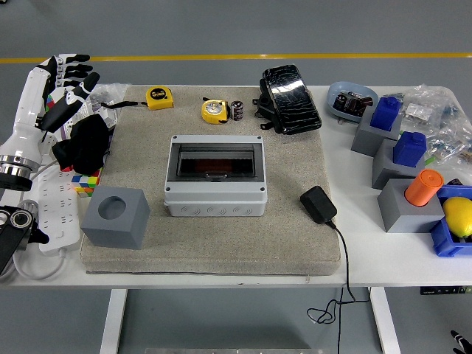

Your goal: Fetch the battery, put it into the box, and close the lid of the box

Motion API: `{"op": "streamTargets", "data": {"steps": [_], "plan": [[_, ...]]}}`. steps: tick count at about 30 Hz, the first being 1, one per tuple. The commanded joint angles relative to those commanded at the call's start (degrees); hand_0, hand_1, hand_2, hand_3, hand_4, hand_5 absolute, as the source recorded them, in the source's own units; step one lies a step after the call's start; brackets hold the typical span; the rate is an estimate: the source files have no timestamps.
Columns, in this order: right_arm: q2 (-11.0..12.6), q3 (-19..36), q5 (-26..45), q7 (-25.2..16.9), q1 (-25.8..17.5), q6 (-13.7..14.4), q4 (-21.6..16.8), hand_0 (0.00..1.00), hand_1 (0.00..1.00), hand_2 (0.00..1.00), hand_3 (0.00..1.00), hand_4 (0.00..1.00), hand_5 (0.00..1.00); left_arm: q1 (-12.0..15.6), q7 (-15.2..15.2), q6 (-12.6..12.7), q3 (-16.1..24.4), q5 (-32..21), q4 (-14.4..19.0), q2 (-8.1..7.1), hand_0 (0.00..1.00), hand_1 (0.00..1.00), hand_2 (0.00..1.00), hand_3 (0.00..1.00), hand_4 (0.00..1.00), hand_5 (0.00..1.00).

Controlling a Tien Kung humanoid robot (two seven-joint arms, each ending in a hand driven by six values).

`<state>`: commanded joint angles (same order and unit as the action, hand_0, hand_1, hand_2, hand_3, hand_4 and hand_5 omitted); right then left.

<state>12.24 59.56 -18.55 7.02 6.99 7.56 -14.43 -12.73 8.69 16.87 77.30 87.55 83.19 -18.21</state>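
Nothing done yet: left hand (65, 77) is hovering at the far left, fingers spread and empty, battery (237, 110) sitting untouched beyond the box (214, 177), lid looking shut.

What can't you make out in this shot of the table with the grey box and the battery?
All from the head view:
- Inside of the grey box: its dark window shows nothing within.
- Battery: too small to read its label.
- Blue bowl: contents unclear, partly hidden by the rim.
- Left hand: arm cut off by the left edge.
- Right arm: out of frame.
- Clear bags: contents cluttered, cut by the right edge.
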Motion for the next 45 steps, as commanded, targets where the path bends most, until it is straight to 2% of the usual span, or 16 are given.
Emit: {"op": "streamTargets", "data": {"steps": [9,21,45], "plan": [[0.50,0.70,-0.30,0.18,0.16,0.13,-0.01,0.658,0.659,0.661,0.538,0.955,0.451,0.01,0.03,-0.34,0.30,-0.12,0.08,0.17,0.527,0.659,0.673,0.717,0.998,0.846],[-0.18,1.80,-0.55,-0.36,-0.55,-0.25,0.00,0.656,0.659,0.659,0.538,0.953,0.453,0.05,-0.16,-0.69,0.16,-0.06,0.08,0.62,0.526,0.659,0.674,0.716,0.998,0.847],[0.00,2.44,-0.74,-0.38,-0.54,-0.35,-0.06,0.655,0.659,0.659,0.538,0.952,0.452,-0.51,-0.51,-1.62,-0.06,-0.06,0.12,0.92,0.527,0.658,0.674,0.716,0.998,0.851]]}}
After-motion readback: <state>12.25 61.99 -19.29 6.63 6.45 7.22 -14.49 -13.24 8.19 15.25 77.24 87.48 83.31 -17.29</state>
